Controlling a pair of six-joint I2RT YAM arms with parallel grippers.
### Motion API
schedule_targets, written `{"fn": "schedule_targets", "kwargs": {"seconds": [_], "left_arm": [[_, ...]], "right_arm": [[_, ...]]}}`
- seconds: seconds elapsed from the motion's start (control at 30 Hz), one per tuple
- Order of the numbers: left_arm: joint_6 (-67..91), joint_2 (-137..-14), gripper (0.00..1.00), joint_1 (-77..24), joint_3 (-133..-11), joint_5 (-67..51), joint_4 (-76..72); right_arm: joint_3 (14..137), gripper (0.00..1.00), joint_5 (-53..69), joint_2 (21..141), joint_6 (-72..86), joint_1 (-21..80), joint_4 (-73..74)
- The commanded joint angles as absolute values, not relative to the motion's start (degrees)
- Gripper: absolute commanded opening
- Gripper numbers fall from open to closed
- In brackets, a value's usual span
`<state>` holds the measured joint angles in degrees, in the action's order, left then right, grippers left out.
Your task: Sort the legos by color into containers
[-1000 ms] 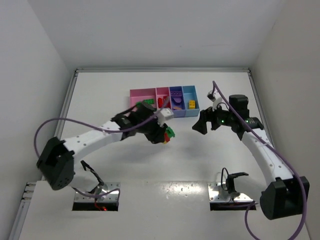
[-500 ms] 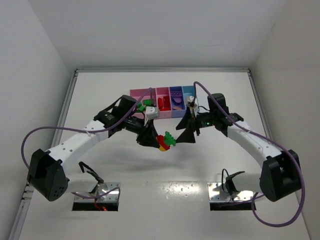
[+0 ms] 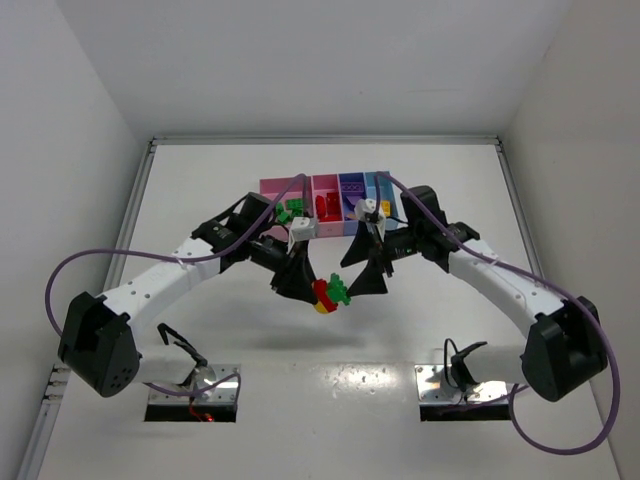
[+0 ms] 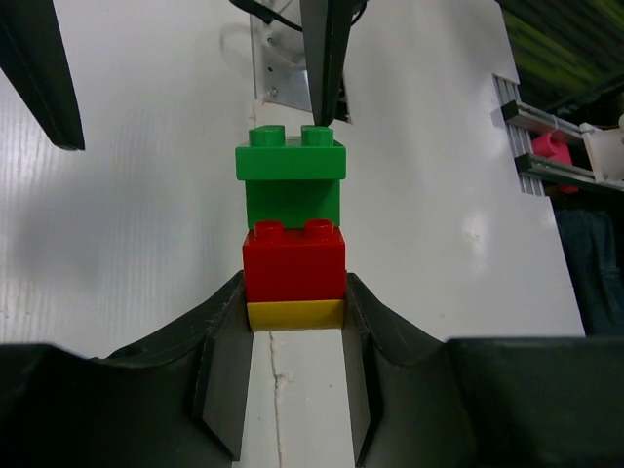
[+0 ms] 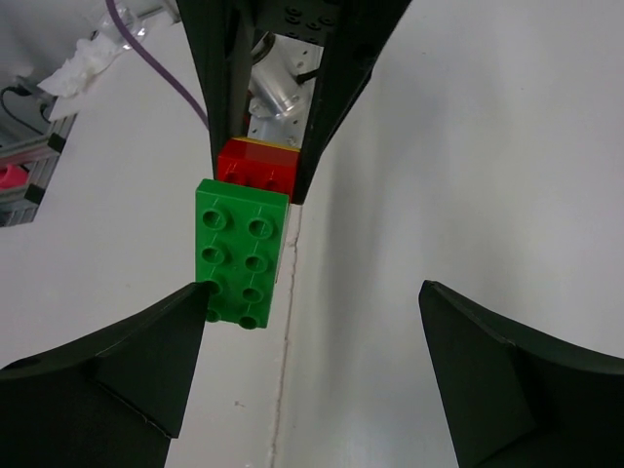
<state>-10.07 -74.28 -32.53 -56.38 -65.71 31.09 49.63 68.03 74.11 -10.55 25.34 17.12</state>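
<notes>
Pinching glossy studded brick stack (image 4: 292, 234), left hand (image 4: 294, 304)

Yellow brick (image 4: 294, 314): I see only a thin strip; the rest sits between the left jaws.
Red brick (image 5: 255, 164): from the right wrist, mostly covered by the green brick (image 5: 241, 253).
Right jaws: cut off by the lower edge of their own view and the left wrist view's top edge.
Bins (image 3: 270, 187): overhead, the arms cover parts of the outer ones; I can't count the pieces inside.
Pink object (image 4: 554, 146): at the left wrist view's right edge, too blurred for me to name.
</notes>
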Motion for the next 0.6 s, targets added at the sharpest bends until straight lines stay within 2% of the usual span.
{"fn": "schedule_targets", "kwargs": {"seconds": [0.0, 0.57], "left_arm": [[-11.6, -74.4, 0.01, -32.2, -57.7, -67.9, 27.5], [-10.9, -71.6, 0.0, -30.0, -54.8, -63.2, 25.2]], "right_arm": [[52.8, 0.89, 71.5, 75.3, -12.7, 28.3, 17.0], [54.6, 0.86, 78.2, 74.8, -9.0, 28.3, 19.6]]}}
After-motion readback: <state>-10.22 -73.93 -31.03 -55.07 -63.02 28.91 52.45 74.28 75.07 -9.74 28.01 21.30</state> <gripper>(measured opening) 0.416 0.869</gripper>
